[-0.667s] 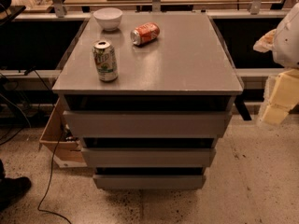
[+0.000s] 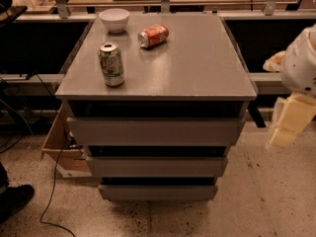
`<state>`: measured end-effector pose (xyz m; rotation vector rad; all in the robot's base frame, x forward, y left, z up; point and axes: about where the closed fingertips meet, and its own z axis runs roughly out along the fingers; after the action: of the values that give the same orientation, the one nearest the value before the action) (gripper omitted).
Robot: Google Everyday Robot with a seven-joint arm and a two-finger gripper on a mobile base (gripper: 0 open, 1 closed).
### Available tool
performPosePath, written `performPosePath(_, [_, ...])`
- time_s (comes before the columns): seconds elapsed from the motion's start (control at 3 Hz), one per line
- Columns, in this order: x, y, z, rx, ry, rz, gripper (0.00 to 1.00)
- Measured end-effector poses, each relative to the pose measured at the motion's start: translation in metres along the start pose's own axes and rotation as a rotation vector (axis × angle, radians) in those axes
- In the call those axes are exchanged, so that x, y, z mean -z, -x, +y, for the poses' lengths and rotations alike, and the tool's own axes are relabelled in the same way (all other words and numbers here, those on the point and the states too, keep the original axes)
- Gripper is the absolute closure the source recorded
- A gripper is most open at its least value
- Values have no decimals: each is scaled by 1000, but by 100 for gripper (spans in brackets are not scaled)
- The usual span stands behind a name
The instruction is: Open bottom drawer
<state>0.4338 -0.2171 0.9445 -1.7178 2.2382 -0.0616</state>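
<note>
The grey cabinet [image 2: 158,78] stands in the middle of the camera view with three flat handleless drawer fronts stacked below its top. The bottom drawer [image 2: 158,192] is the lowest and narrowest front, just above the floor, and looks closed. My gripper [image 2: 289,123] hangs at the right edge of the view, to the right of the cabinet at about the height of the top drawer [image 2: 155,131], apart from all drawers. Its pale fingers point down.
On the cabinet top stand a green soda can [image 2: 111,64] upright, an orange can [image 2: 153,35] on its side and a white bowl [image 2: 114,19]. A cardboard box [image 2: 61,144] and cables lie on the floor at the left. A shoe [image 2: 15,197] shows at bottom left.
The view has not shifted; my gripper has moved a little lower at the right edge. The drawers have not moved.
</note>
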Motion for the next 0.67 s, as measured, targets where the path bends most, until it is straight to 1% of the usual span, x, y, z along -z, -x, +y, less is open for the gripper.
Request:
performPosePath(0.33, [-82,-19,34,-9,69,-61,0])
performPosePath(0.67, [-138,-29,61,-13,124,-101,0])
